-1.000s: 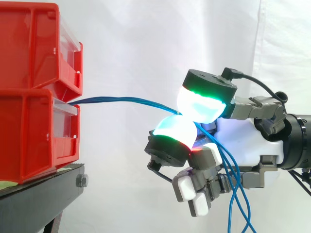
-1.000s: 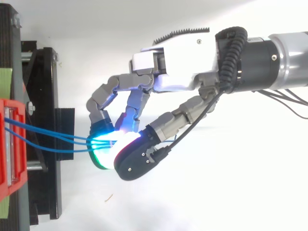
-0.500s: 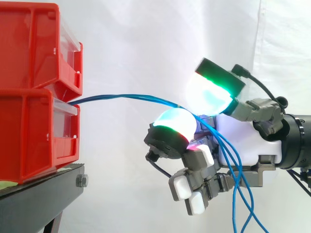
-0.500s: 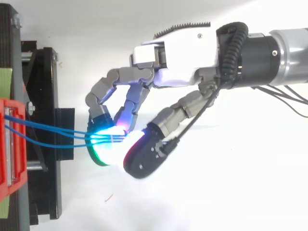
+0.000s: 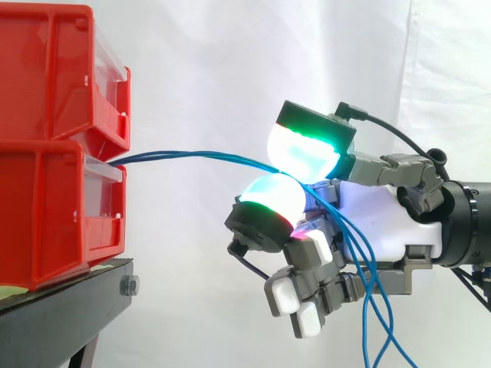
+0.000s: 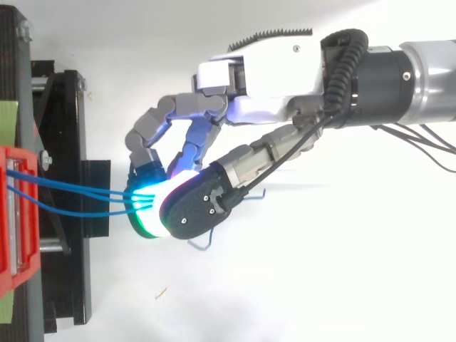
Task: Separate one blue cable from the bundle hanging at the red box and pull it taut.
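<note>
Hand (image 5: 391,215) has pinched shut again on blue cables (image 5: 192,155).

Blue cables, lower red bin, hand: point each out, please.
blue cables (image 5: 192,155): side view, on the span between bin and hand.
lower red bin (image 5: 46,222): side view, on its side wall.
hand (image 5: 383,218): side view, on its white palm.
</note>
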